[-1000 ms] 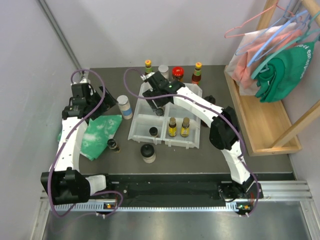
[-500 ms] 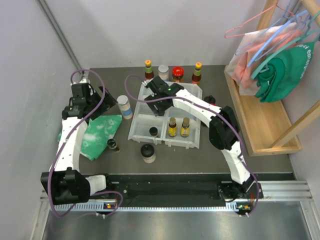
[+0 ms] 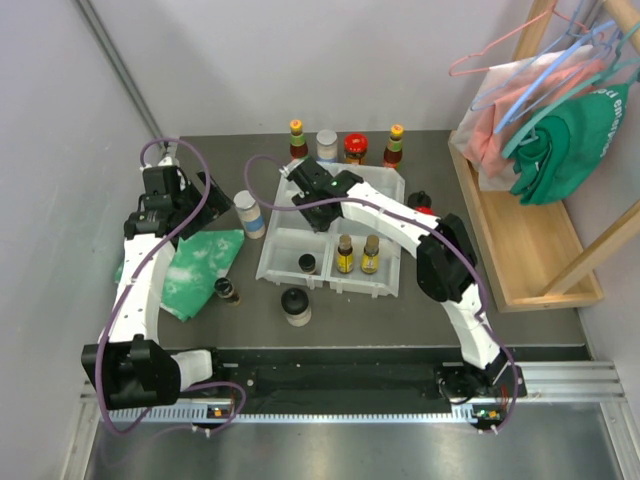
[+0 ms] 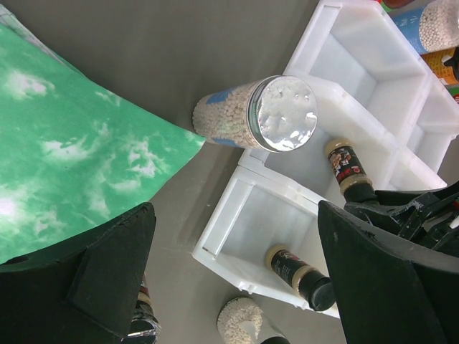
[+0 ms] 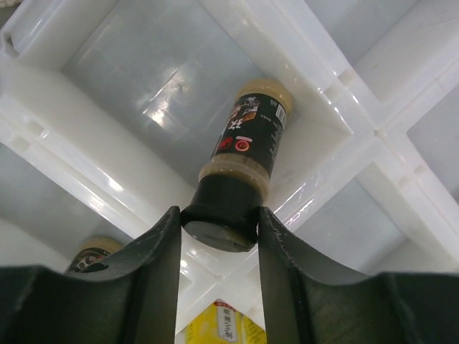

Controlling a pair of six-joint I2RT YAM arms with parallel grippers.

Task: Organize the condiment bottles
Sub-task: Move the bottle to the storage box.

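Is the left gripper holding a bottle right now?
No, the left gripper is open and empty, with the pale-lidded jar standing free beyond it.

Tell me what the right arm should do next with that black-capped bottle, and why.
Probably finish closing on the cap and adjust the bottle's place before letting go. The right gripper pinches the cap of the black-capped bottle, which is already inside a compartment of the white tray, its base seemingly on the floor beside a divider. If not fully down, lower slightly first.
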